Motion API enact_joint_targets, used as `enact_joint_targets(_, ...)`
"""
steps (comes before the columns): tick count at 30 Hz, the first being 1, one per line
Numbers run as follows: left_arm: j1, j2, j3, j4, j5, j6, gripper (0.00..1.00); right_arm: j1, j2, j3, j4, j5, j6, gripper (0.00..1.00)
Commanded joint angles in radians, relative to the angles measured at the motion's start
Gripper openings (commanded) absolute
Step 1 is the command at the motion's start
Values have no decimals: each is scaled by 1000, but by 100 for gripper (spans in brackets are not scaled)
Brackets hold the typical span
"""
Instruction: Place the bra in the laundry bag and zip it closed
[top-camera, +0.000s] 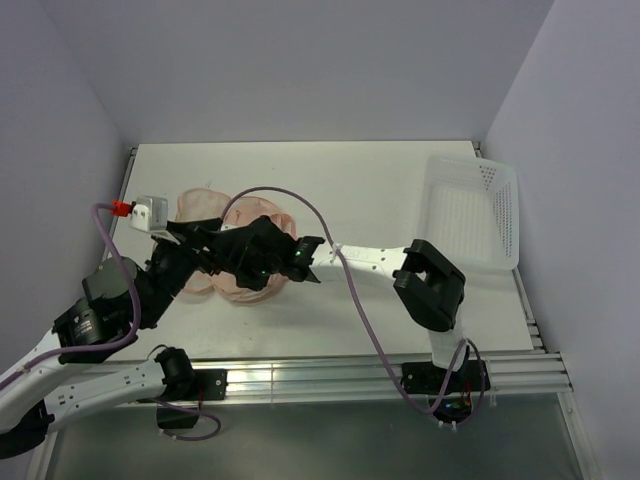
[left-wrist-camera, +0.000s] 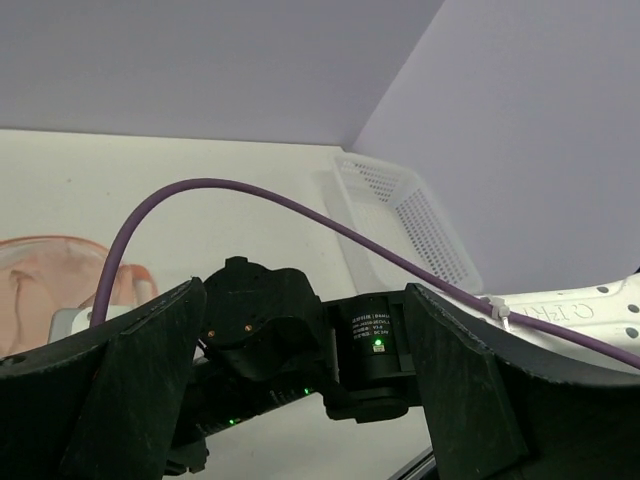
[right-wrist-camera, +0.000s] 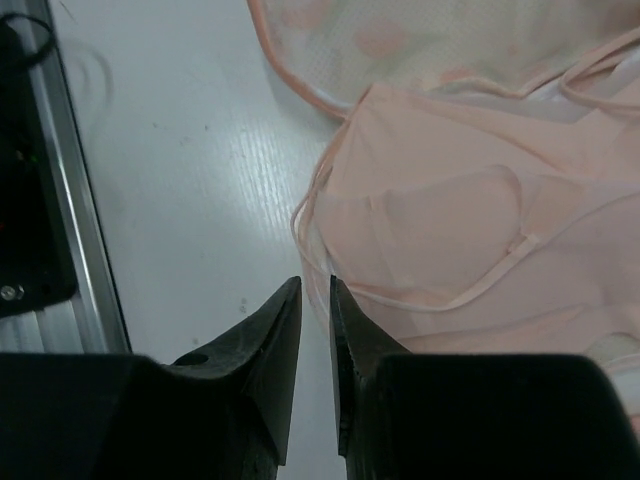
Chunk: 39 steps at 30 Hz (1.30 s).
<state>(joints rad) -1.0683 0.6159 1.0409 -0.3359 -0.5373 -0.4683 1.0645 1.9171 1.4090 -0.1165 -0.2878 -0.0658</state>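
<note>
The bra (right-wrist-camera: 450, 220), pale peach with thin straps, lies on the table in the right wrist view. Beyond it lies the laundry bag (right-wrist-camera: 430, 40), open, its whitish mesh lining showing. My right gripper (right-wrist-camera: 315, 285) has its fingers pressed almost together above the bra's near edge, with nothing between the tips. From above, the bag (top-camera: 198, 205) shows peach beside both black grippers, which hide most of the bra. My left gripper (left-wrist-camera: 305, 300) is wide open and empty, hovering just left of the right gripper (top-camera: 262, 262). The bag's rim (left-wrist-camera: 40, 270) shows at its left.
A white perforated basket (top-camera: 470, 210) stands at the table's right; it also shows in the left wrist view (left-wrist-camera: 400, 210). A small white box with a red plug (top-camera: 148, 210) sits at the left edge. A purple cable (top-camera: 350, 290) arcs over the right arm. An aluminium rail (right-wrist-camera: 70, 220) runs along the near edge.
</note>
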Motion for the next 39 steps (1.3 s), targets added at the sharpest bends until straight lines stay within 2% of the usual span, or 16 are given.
enact_joint_targets(1,5,-24,-24,-35,-81,-24,87,26,46,68,-80,12,-83,25)
enact_joint_targets(7,4,-50,-41,-113,-272,-87,86,66,126,165,-153,15,-140,27)
enact_joint_targets(10,4,-56,-28,-143,-308,-98,86,71,158,202,-175,19,-143,30)
enact_joint_targets(24,4,-91,-39,-100,-268,-53,85,74,229,225,-193,64,-147,29)
enact_joint_targets(30,4,-81,-42,-92,-256,-50,85,74,218,217,-166,78,-140,17)
enact_joint_targets(32,4,-77,-45,-89,-253,-49,85,74,208,206,-155,76,-135,7)
enact_joint_targets(34,4,-76,-47,-88,-250,-49,84,74,194,197,-141,79,-129,2)
enact_joint_targets(39,4,-71,-51,-83,-242,-47,84,74,169,166,-103,76,-114,0)
